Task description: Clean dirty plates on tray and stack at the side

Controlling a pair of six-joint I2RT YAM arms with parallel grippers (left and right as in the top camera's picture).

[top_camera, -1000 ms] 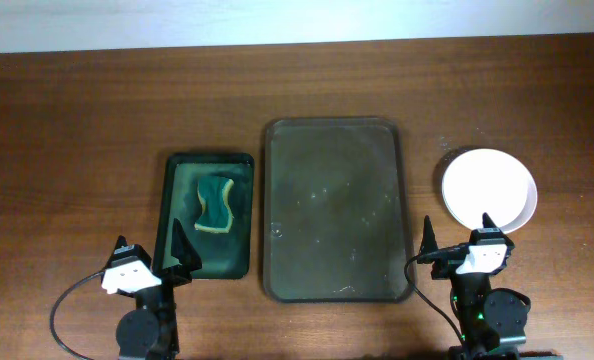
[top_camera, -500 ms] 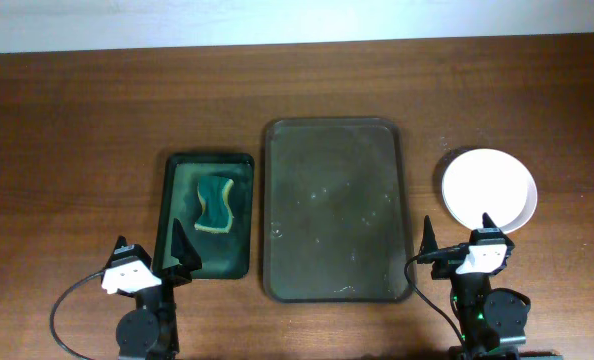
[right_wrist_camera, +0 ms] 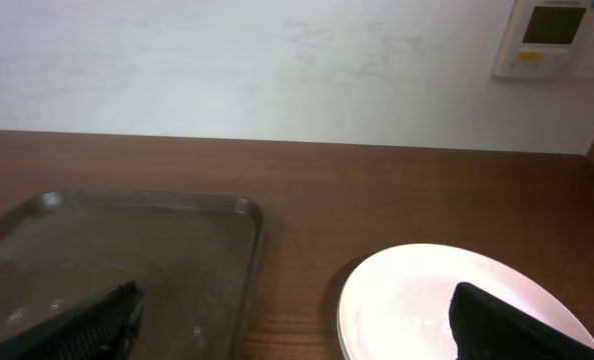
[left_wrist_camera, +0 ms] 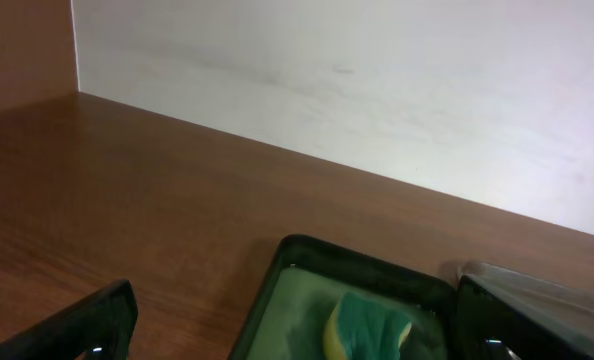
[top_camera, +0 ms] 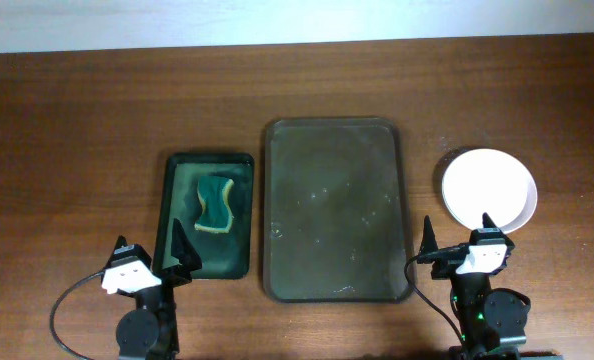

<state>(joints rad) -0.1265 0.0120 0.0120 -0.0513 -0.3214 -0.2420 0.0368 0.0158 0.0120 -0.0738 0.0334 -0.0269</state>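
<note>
The large dark olive-brown tray [top_camera: 337, 210] lies in the middle of the table with nothing on it; its corner shows in the right wrist view [right_wrist_camera: 127, 240]. White plates [top_camera: 489, 188] sit stacked on the table right of the tray, also in the right wrist view [right_wrist_camera: 417, 300]; I cannot tell how many are in the stack. No teal smear shows on top. My left gripper [top_camera: 153, 256] is open and empty at the near end of the small green tray. My right gripper [top_camera: 457, 240] is open and empty just in front of the plates.
A smaller dark green tray [top_camera: 209, 262] left of the big tray holds a green and yellow sponge [top_camera: 215, 202], also in the left wrist view [left_wrist_camera: 367, 325]. A white wall runs along the table's far edge.
</note>
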